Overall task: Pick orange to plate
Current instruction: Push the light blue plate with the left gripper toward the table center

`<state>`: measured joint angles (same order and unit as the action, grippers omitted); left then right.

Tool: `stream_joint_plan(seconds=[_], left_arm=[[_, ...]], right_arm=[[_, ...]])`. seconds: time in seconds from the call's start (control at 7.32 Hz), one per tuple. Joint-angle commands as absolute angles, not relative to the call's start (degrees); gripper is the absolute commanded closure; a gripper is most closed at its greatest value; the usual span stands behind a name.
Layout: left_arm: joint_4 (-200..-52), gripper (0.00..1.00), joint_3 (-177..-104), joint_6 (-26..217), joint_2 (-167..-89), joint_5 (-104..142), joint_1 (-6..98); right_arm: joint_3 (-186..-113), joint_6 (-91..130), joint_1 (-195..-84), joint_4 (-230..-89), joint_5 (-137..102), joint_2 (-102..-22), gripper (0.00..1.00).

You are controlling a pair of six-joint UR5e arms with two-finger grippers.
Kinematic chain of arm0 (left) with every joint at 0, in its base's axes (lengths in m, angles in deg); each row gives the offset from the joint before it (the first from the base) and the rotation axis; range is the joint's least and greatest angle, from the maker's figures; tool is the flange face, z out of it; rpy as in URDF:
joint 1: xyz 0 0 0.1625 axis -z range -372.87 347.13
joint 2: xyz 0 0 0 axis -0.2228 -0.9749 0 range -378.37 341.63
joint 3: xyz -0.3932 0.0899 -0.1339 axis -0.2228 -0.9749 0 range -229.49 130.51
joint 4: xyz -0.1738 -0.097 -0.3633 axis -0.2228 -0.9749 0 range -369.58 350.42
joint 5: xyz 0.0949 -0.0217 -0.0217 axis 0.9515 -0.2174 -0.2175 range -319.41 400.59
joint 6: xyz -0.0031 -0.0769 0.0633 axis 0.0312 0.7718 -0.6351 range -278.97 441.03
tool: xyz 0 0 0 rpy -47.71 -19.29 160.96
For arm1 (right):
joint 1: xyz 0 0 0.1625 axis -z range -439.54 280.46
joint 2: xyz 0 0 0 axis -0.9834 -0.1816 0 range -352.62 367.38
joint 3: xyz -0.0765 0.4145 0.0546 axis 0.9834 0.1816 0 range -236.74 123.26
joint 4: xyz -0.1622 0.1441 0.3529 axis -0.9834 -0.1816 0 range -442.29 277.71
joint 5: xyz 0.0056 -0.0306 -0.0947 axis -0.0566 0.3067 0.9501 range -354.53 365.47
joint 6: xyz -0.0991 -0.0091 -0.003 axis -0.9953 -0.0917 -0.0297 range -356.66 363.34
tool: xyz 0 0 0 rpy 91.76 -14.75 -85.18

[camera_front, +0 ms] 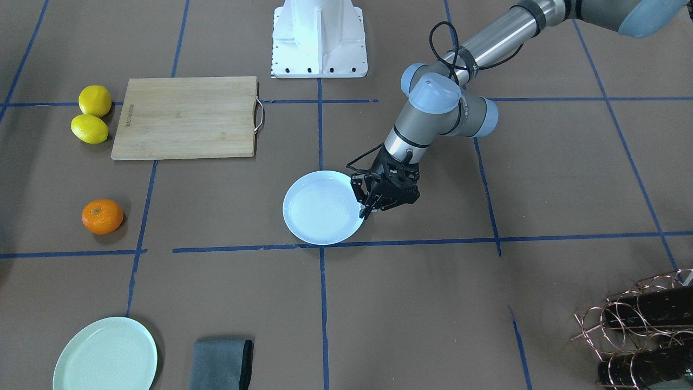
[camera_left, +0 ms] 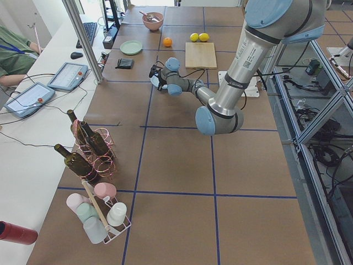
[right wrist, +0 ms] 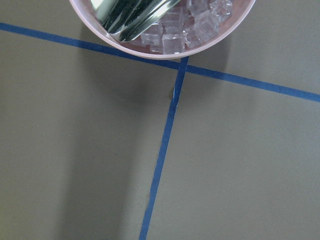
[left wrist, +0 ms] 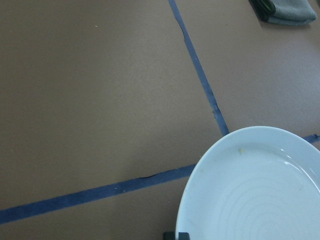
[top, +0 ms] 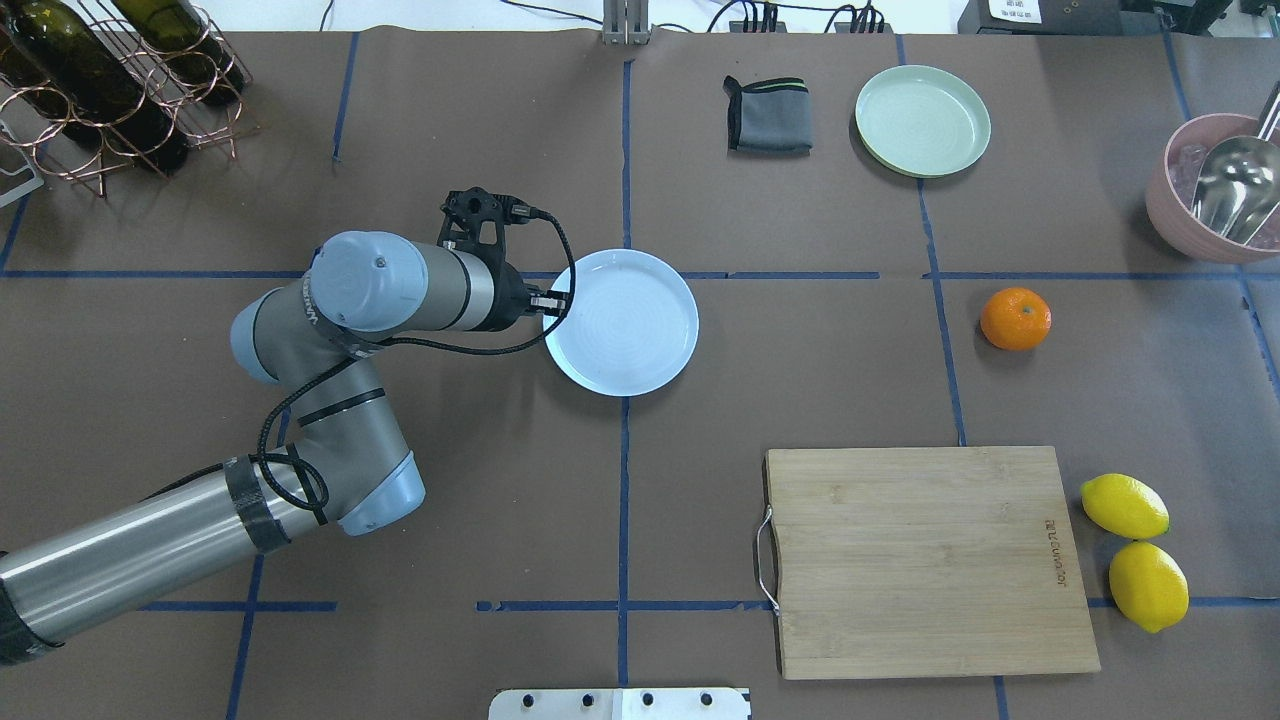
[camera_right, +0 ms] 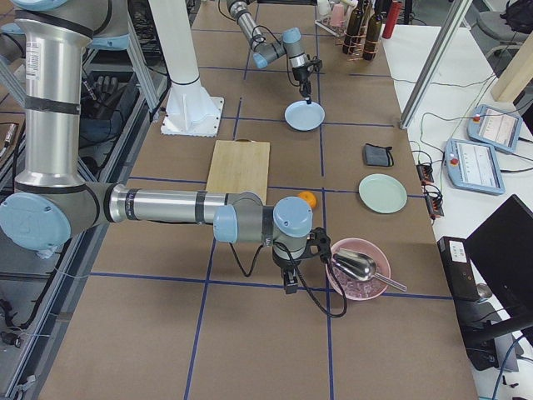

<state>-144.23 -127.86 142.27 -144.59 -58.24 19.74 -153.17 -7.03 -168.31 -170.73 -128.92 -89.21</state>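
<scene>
- Currently the orange [top: 1015, 318] sits on the bare surface well apart from the plate [top: 620, 322], off toward the robot's right, with nothing touching it.
- The plate is held a little above the table and is empty, so the transfer has not begun.
- The left pincer [camera_front: 370, 208] stands at the plate's rim. Its fingers are drawn close and look clamped on that rim, probably to move the plate, since the fruit lies far from this arm.
- The right pincer [camera_right: 289, 282] hovers farther from the plate than the orange does, just beside a pink bowl [top: 1185, 225] of ice. Whether its fingers are apart or together cannot be told.
- That arm is the nearer one to the orange, so it is likely the picker.
- Two lemons [top: 1124, 505] lie beyond a wooden cutting board [top: 930, 560], on the plate's same side as the orange. They are look-alikes to avoid.
</scene>
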Motion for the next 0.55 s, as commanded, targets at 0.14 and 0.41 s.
stream_joint_plan(seconds=[0.14, 0.41], left_arm=[[-144.4, 0.22, -126.66, 142.55, -145.02, -57.67, 19.21], [-143.97, 0.0, -127.79, 141.95, -144.75, -58.19, 19.47]], right_arm=[[-153.15, -6.94, -168.31, -170.71, -128.92, -89.21, 0.0], [-153.41, -7.38, -168.31, -170.62, -128.74, -89.04, 0.0]])
